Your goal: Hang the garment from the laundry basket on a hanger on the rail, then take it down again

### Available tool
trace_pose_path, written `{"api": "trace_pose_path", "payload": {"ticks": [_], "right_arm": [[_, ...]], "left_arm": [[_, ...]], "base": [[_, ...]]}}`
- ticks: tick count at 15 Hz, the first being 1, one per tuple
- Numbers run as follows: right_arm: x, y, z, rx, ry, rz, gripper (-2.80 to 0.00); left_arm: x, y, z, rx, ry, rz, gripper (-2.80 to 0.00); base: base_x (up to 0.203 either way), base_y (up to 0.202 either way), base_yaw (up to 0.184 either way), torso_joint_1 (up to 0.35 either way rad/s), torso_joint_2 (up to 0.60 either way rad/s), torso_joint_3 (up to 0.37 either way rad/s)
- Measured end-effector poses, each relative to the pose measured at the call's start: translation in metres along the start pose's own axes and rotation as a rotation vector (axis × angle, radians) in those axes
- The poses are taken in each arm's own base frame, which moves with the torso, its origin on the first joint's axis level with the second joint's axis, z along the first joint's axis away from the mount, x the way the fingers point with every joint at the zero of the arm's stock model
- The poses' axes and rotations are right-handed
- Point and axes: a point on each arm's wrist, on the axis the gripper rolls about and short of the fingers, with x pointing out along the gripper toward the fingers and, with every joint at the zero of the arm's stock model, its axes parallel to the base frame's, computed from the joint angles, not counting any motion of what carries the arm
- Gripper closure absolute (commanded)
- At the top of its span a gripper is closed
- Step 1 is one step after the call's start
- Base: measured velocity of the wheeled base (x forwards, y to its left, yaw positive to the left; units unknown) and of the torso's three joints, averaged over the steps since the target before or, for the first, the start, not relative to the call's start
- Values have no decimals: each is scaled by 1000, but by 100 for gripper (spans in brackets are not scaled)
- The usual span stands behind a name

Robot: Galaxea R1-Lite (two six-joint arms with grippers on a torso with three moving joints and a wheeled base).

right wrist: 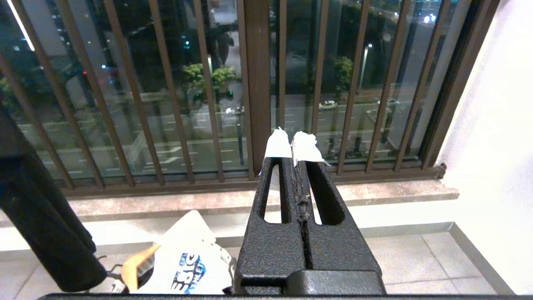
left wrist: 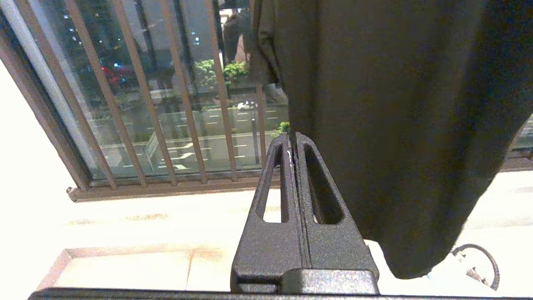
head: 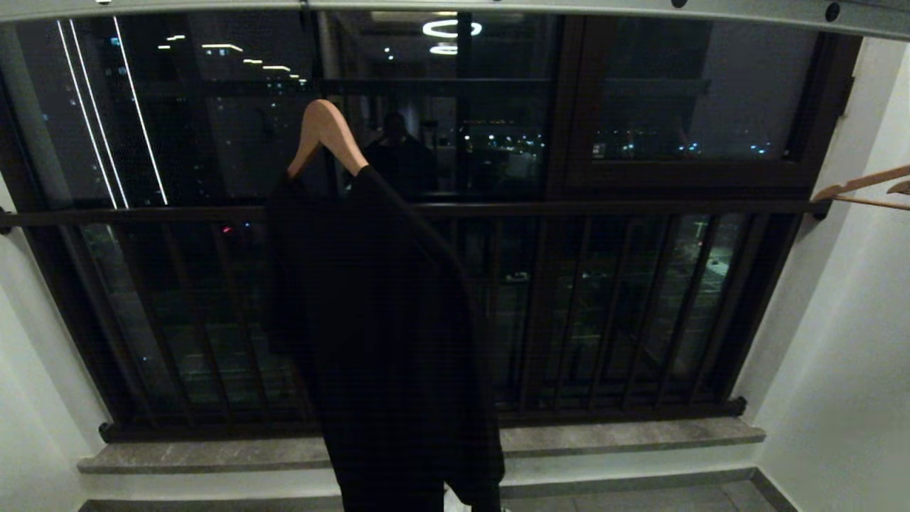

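- The left gripper (left wrist: 294, 143) sits closest to its wrist camera, fingers pressed together on nothing, just short of the hanging black garment (head: 384, 341). The right gripper (right wrist: 295, 146) is likewise closed and empty, its white-taped tips aimed at the brown window-guard bars (right wrist: 254, 83).
- Neither arm shows in the head view.
- The garment hangs from a wooden hanger (head: 323, 135) in front of the window. The hanger's hook and its seat on the pale rail (head: 640, 8) along the top edge cannot be made out.
- Risk, as a judgement: the cloth sits lopsided, drooping well down one shoulder, so a tug from below could slide it off the hanger.
- The garment is long, dark and limp, falling past the stone sill (head: 625, 434).
- A white printed plastic bag lies on the floor; the laundry basket is not clearly visible.
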Motion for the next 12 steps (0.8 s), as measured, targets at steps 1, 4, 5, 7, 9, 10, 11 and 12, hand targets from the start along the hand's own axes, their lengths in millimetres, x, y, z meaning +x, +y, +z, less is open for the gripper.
{"api": "trace_pose_path", "payload": {"ticks": [1,4,5,7,9,10,11,12], "right_arm": [[0,0,0,0,1,0,0],[0,0,0,0,0,0,0],[0,0,0,0,0,0,0],[0,0,0,0,0,0,0],[0,0,0,0,0,0,0],[0,0,0,0,1,0,0],[0,0,0,0,1,0,0],[0,0,0,1,0,0,0]], "left_arm": [[0,0,0,0,0,0,0],[0,0,0,0,1,0,0],[0,0,0,-1,0,0,0],[0,0,0,0,0,0,0],[0,0,0,-1,0,0,0],[0,0,0,0,0,0,0],[0,0,0,0,0,0,0],[0,0,0,0,0,0,0]], "base": [[0,0,0,-145,341,201],[0,0,0,-149,375,225],[0,0,0,-173,456,276],[0,0,0,-198,525,319],[0,0,0,-207,550,340],[0,0,0,-188,544,354],[0,0,0,-198,539,359],[0,0,0,-174,525,344]]}}
